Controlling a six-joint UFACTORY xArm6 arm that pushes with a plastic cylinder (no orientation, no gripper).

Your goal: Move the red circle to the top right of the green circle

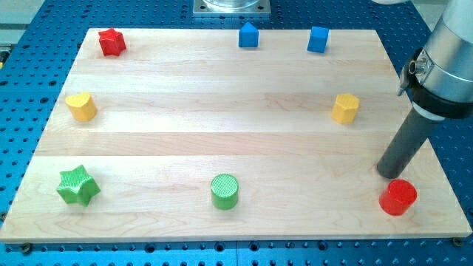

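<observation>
The red circle [398, 197] lies at the board's bottom right corner. The green circle [225, 191] lies at the bottom middle, far to the view's left of the red one. My tip [389, 173] rests on the board just above and slightly left of the red circle, almost touching its upper edge. The rod slants up to the view's right into the arm.
A green star [77, 185] sits at the bottom left. A yellow heart [80, 106] is at the left and a yellow hexagon [345, 108] at the right. A red star [111, 42], a blue house-shaped block [248, 35] and a blue cube [318, 39] line the top edge.
</observation>
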